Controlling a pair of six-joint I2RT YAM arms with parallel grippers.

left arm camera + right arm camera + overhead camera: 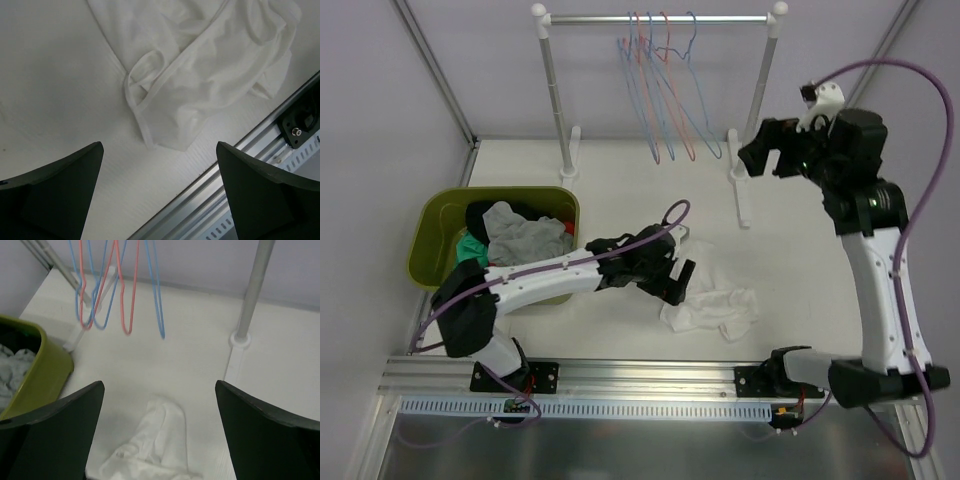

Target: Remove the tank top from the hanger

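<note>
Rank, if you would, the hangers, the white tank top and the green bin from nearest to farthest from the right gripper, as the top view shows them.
1. Hangers: on the rail, just to the left of the right gripper.
2. Tank top: crumpled on the table, nearer the arm bases.
3. Green bin: at the far left side.

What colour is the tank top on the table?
The tank top is white; left wrist view shows it best.
</note>
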